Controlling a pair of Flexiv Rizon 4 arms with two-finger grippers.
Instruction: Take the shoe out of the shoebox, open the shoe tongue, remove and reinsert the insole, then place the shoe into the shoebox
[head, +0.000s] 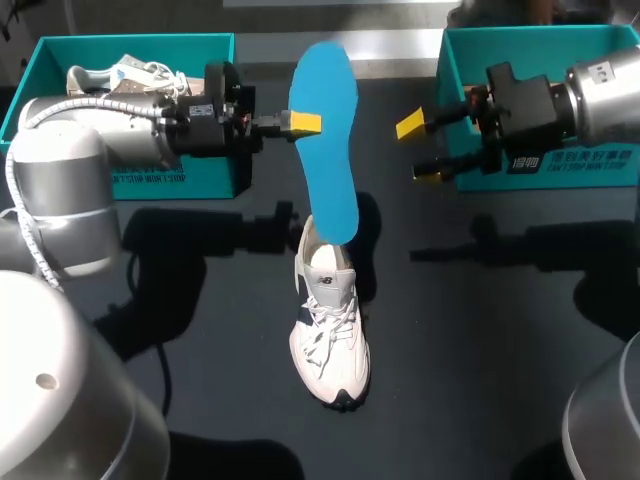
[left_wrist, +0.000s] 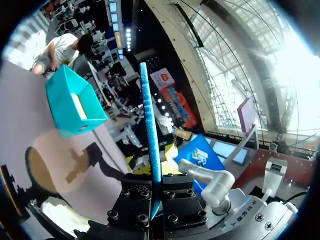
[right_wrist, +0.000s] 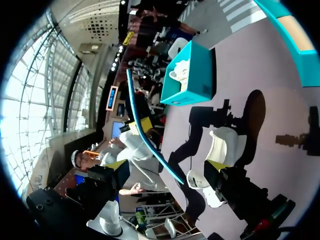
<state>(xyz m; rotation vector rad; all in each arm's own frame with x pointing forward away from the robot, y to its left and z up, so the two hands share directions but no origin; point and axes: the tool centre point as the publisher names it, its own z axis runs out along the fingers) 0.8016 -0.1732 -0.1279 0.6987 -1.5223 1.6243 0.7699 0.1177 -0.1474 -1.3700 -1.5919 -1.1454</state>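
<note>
A blue insole (head: 328, 140) is held face up above the table, its lower end at the heel opening of a white sneaker (head: 330, 335). My left gripper (head: 300, 122) is shut on the insole's left edge, near the upper part. In the left wrist view the insole (left_wrist: 150, 125) shows edge-on between the fingers of that gripper (left_wrist: 155, 170). My right gripper (head: 420, 150) hangs open to the right of the insole, apart from it. The right wrist view has the curved insole (right_wrist: 145, 132) ahead of the right gripper (right_wrist: 167, 165), with the sneaker (right_wrist: 222, 145) lying on the table.
A teal shoebox (head: 60, 55) at the back left holds a second white shoe (head: 120, 75). Another teal shoebox (head: 470, 45) stands at the back right, behind my right arm. The dark tabletop (head: 480, 340) stretches around the sneaker.
</note>
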